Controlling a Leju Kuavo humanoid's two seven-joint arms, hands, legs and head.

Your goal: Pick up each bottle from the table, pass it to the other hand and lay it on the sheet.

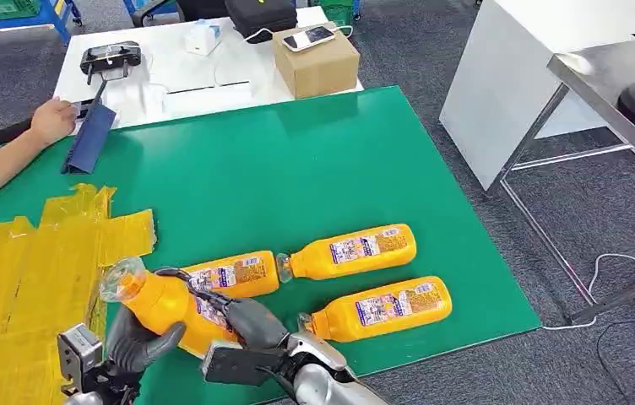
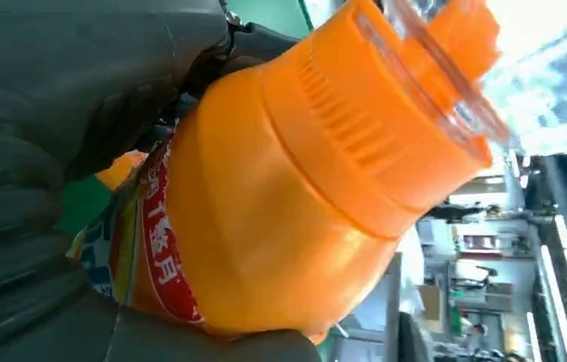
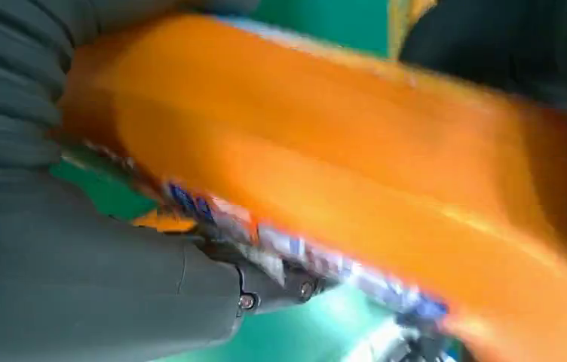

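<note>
- While the held bottle [image 1: 162, 305] is lifted over the green table [image 1: 314, 169] in the head view, it is gripped by both hands at once: the left hand [image 1: 138, 342] is closed around its upper body and the right hand [image 1: 242, 319] is wrapped on its labelled side.
- Just beyond the right hand three more bottles [image 1: 356, 251] are lying on the table, one of them nearly under the held one; the yellow sheet [image 1: 27, 278] is spread beside the left hand, with free room on it.
- A person's hand [image 1: 51, 120] is rested far ahead, well apart from the hands.
- In the left wrist view, the held bottle is seen near its clear cap [image 2: 446, 83], pressed between the grey thumb [image 2: 92, 83] and the fingers.
- In the right wrist view, the blurred held bottle is crossed by the right hand's fingers [image 3: 16, 90], closed on it.
- A slip is judged possible if one hand is opened before the other grip is firm; the falling bottle could strike the lying ones near the table's front edge.
</note>
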